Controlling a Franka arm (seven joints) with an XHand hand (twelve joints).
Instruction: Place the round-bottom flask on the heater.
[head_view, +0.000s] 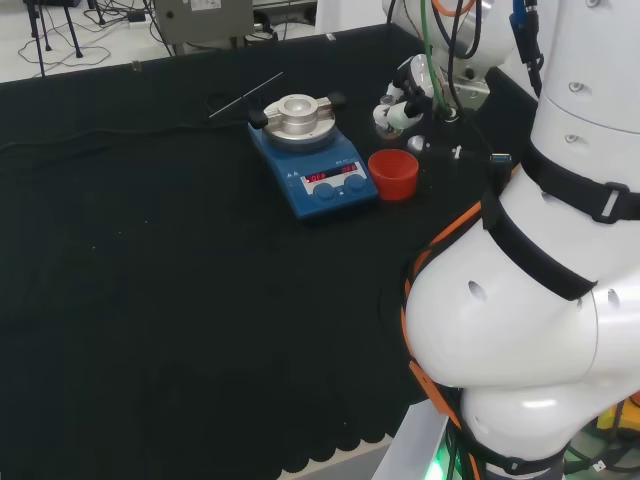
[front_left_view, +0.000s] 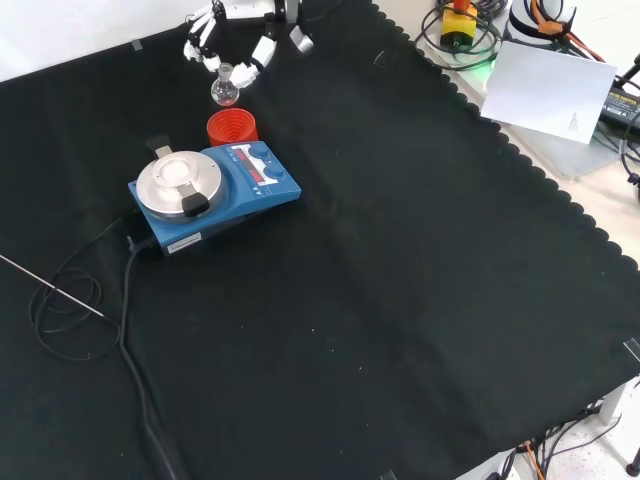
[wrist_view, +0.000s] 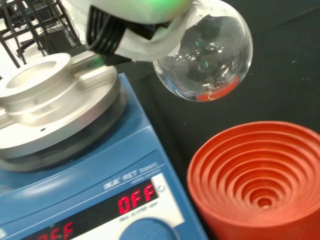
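The hand (front_left_view: 232, 30) has its fingers curled around the neck of the round-bottom flask (front_left_view: 225, 90) and holds it in the air, above the red ribbed stand (front_left_view: 232, 128) and clear of it. So the lifting step looks done and the carrying step is in hand. The heater (front_left_view: 215, 190) stands just beside the stand on the bench (front_left_view: 400, 300). The next move calls for bringing the flask over the heater's round metal block (wrist_view: 42, 97) and lowering it straight into the hollow

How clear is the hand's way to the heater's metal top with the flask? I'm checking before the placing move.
Probably clear: the hand holds the flask above the empty red stand, and the heater beside it has nothing on its metal top.
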